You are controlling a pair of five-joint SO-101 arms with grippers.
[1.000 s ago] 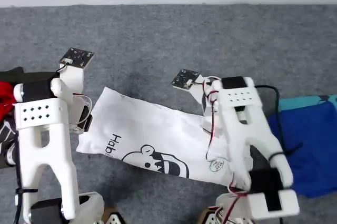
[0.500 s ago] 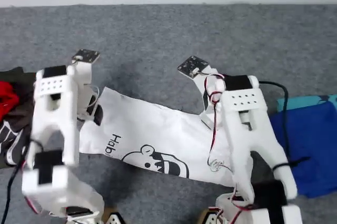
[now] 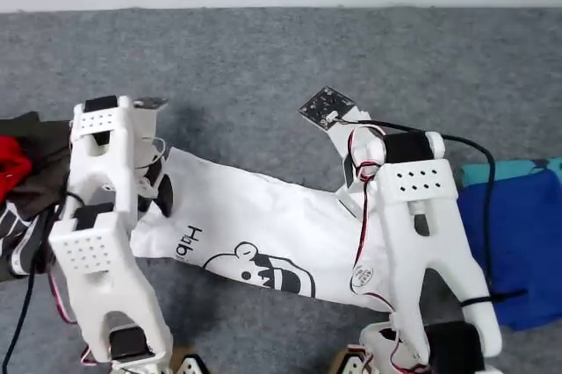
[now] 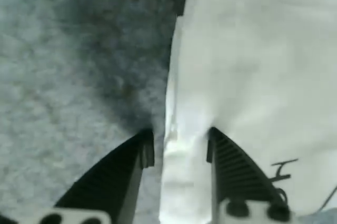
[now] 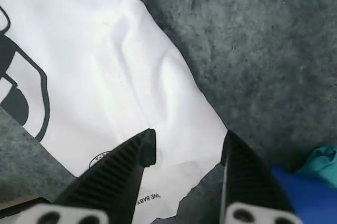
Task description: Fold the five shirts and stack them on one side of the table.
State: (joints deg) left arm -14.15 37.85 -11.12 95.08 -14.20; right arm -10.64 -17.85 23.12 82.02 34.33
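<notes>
Left gripper [image 4: 179, 135] advanced (dark shirts [image 3: 37, 137] beside).

The white shirt [image 3: 263, 216] bears a black cartoon face and black lettering; the worktop [image 3: 263, 58] is mottled grey. At 3 o'clock a deep blue shirt [image 3: 518, 251] shows a teal edge — at 9 o'clock a dark heap [image 3: 44, 141] shows a red patch. The arms [image 3: 421, 216] are white, their ribbed fingers [image 4: 124, 171] black.

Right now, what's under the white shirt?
The white shirt lies flat on the grey carpet, which shows around it. Anything else beneath is covered, so I cannot tell.
</notes>
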